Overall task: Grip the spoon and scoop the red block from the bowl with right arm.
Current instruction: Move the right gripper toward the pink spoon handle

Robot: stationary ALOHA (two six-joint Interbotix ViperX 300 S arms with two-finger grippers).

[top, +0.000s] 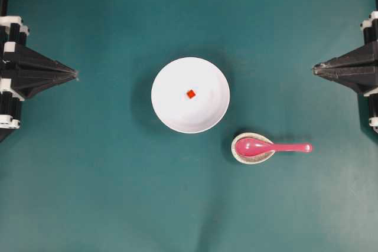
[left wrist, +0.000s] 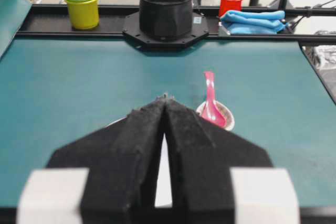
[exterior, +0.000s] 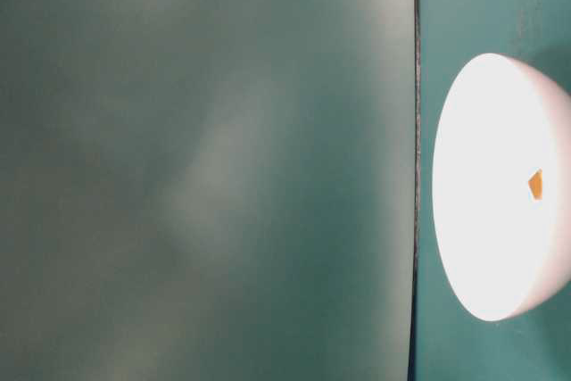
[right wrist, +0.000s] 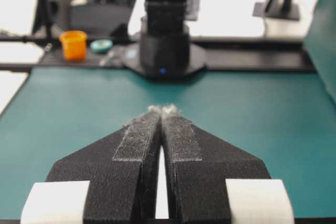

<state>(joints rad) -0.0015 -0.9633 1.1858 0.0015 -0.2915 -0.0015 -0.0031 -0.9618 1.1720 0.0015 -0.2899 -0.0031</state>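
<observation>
Nothing of the task is showing as done. Overhead, the spoon (top: 269,146) is lying with its scoop in a speckled dish (top: 243,155), handle pointing toward the right gripper (top: 315,70), which is sitting well apart at the frame edge, jaws clenched on nothing. The red block (top: 191,94) is resting mid-bowl (top: 171,116); the left gripper (top: 75,75) is likewise pinched shut and empty. Gripping and scooping are both remaining.

Table-level view is lying sideways and overexposed — bowl (exterior: 482,247) and block (exterior: 535,184) are showing, the spoon is not.

Left wrist view is showing closed fingers (left wrist: 144,145), the spoon (left wrist: 211,103) beyond; the bowl is mostly hidden.

Right wrist view — closed fingers (right wrist: 181,145) over bare mat; no task object is visible.
</observation>
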